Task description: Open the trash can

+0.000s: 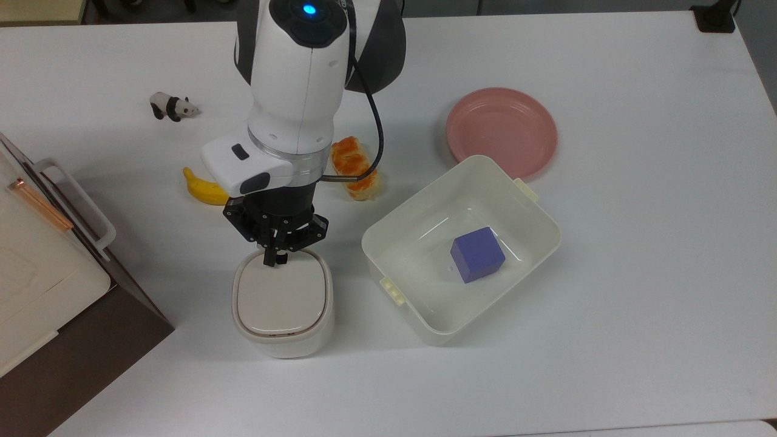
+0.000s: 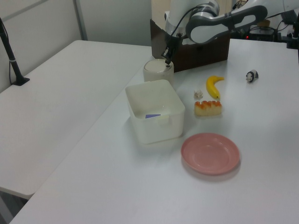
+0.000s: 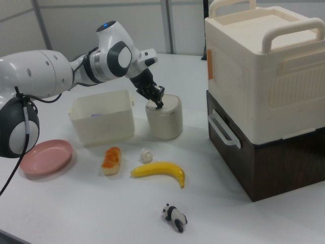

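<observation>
Gripper tips, pressed together, touch the cream trash can's closed beige lid.

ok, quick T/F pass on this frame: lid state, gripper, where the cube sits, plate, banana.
1. The trash can has its lid down. True.
2. The gripper is wide open above the lid. False: its fingers are together, tips at the lid's edge nearest the arm.
3. The purple cube lies inside the white tub. True.
4. The pink plate holds the banana. False: the plate is bare, and the banana lies on the table on the far side of the arm, at the top view's left.
5. The toy panda stands on top of the trash can. False: it stands on the table, apart from the can.
</observation>
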